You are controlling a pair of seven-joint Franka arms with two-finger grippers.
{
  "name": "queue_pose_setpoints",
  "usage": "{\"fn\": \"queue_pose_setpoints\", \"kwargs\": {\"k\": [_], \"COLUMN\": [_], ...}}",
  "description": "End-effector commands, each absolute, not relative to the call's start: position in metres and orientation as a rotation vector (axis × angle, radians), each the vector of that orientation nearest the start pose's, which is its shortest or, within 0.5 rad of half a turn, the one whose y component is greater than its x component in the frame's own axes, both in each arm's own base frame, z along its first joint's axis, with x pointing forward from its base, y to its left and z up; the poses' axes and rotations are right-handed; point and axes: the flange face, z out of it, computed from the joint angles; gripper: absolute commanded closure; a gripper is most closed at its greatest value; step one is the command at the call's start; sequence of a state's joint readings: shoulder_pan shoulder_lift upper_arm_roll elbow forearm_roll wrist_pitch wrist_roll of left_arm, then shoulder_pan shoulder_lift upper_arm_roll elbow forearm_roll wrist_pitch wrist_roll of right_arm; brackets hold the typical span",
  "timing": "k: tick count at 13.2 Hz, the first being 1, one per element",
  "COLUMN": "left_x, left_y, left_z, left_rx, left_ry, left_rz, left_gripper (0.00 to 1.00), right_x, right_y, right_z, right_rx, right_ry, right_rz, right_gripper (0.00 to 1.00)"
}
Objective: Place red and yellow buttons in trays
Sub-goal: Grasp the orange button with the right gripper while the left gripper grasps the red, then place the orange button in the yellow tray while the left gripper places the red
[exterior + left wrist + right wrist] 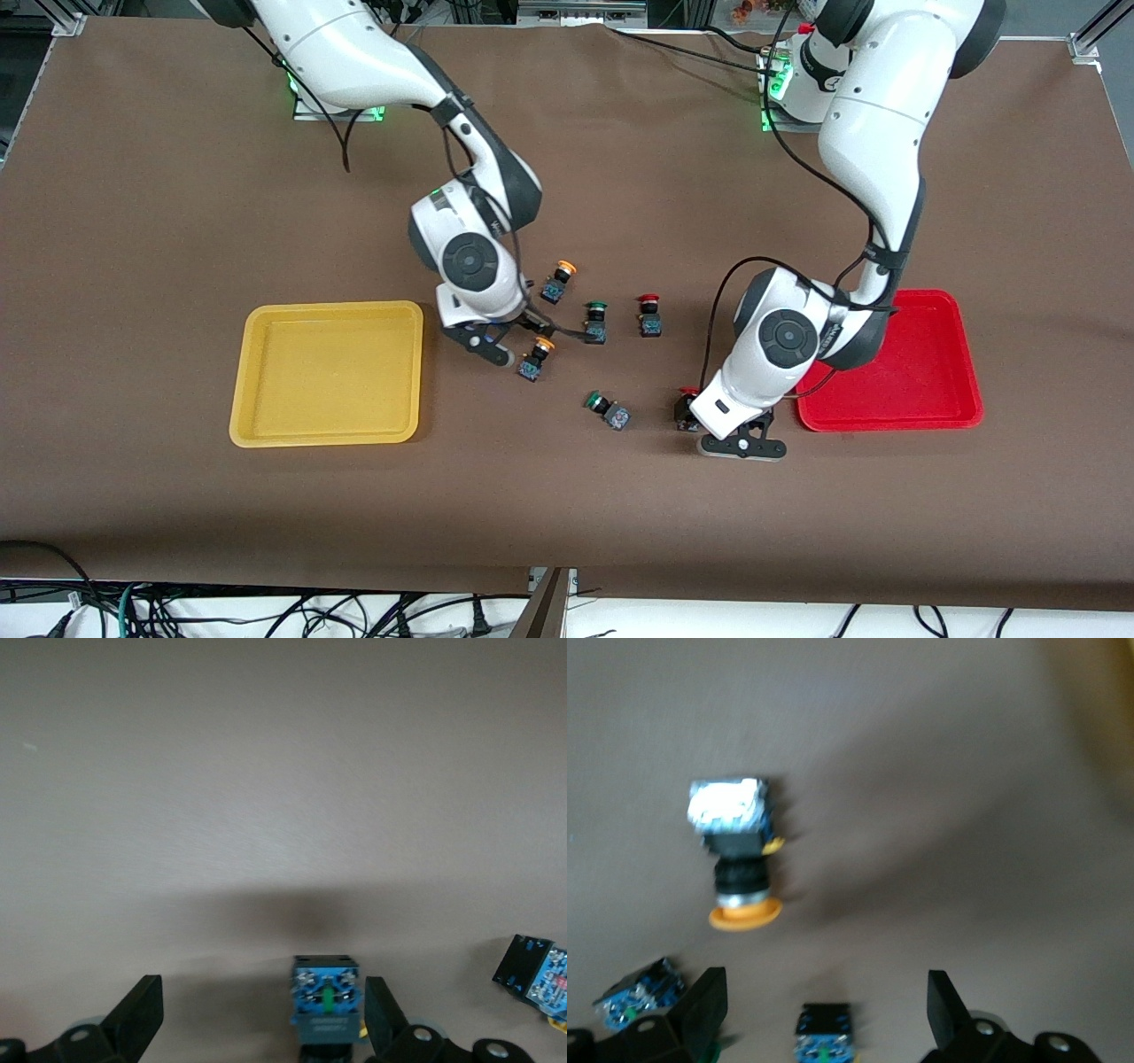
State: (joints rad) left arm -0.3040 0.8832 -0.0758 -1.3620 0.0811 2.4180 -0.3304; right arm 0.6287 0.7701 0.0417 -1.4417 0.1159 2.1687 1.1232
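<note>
Left gripper sits lowest on the bench, jaws wide open w/ a red button between them, not gripped, just beside red tray. Right gripper near yellow tray, jaws open, holding nothing, close by a yellow button. 2nd yellow button and 2nd red button lie farther up; green buttons between them

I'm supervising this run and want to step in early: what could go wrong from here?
The right gripper is open low among crowded switches; closing could knock the green-capped switch instead of taking the yellow-capped button.

The left gripper, open, has a red-capped button at one finger, so it may tip it.
</note>
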Motion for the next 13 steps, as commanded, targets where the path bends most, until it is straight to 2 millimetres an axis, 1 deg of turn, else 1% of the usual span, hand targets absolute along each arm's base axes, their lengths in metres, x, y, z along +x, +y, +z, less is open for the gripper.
{"fn": "queue_pose_setpoints", "kwargs": {"k": [1, 2, 3, 4, 5, 6, 7, 8, 9, 10, 11, 12, 13], "left_x": [0.696, 0.695, 0.695, 0.691, 0.688, 0.685, 0.683, 0.681, 0.681, 0.683, 0.686, 0.690, 0.691], "left_y": [-0.287, -0.289, -0.289, -0.295, -0.296, -0.296, -0.294, -0.287, -0.282, -0.275, -0.263, -0.241, -0.215], "left_z": [0.185, 0.184, 0.185, 0.182, 0.179, 0.176, 0.174, 0.173, 0.180, 0.194, 0.215, 0.243, 0.270], "left_rx": [-3.179, -3.180, -3.180, -3.181, -3.175, -3.169, -3.166, -3.158, -3.154, -3.144, -3.131, -3.111, -3.093], "left_ry": [0.170, 0.175, 0.176, 0.187, 0.210, 0.216, 0.214, 0.216, 0.239, 0.252, 0.224, 0.182, 0.154], "left_rz": [-0.326, -0.325, -0.325, -0.313, -0.305, -0.292, -0.269, -0.251, -0.253, -0.232, -0.170, -0.107, -0.038], "left_gripper": [0.15, 0.16, 0.16, 0.17, 0.36, 0.63, 0.83, 1.00, 1.00, 1.00, 1.00, 1.00, 1.00], "right_x": [0.547, 0.537, 0.530, 0.521, 0.515, 0.507, 0.502, 0.500, 0.501, 0.505, 0.516, 0.535, 0.559], "right_y": [0.470, 0.479, 0.483, 0.490, 0.493, 0.496, 0.493, 0.491, 0.490, 0.488, 0.479, 0.454, 0.416], "right_z": [0.211, 0.207, 0.202, 0.199, 0.192, 0.184, 0.177, 0.173, 0.174, 0.180, 0.196, 0.222, 0.246], "right_rx": [-2.972, -2.987, -2.998, -3.008, -3.020, -3.033, -3.046, -3.054, -3.055, -3.053, -3.059, -3.074, -3.090], "right_ry": [0.817, 0.790, 0.777, 0.755, 0.745, 0.728, 0.706, 0.704, 0.706, 0.696, 0.640, 0.614, 0.588], "right_rz": [0.197, 0.207, 0.214, 0.218, 0.228, 0.237, 0.246, 0.255, 0.257, 0.253, 0.240, 0.273, 0.327], "right_gripper": [0.00, 0.00, 0.00, 0.00, 0.04, 0.28, 0.68, 0.95, 1.00, 1.00, 1.00, 1.00, 1.00]}}
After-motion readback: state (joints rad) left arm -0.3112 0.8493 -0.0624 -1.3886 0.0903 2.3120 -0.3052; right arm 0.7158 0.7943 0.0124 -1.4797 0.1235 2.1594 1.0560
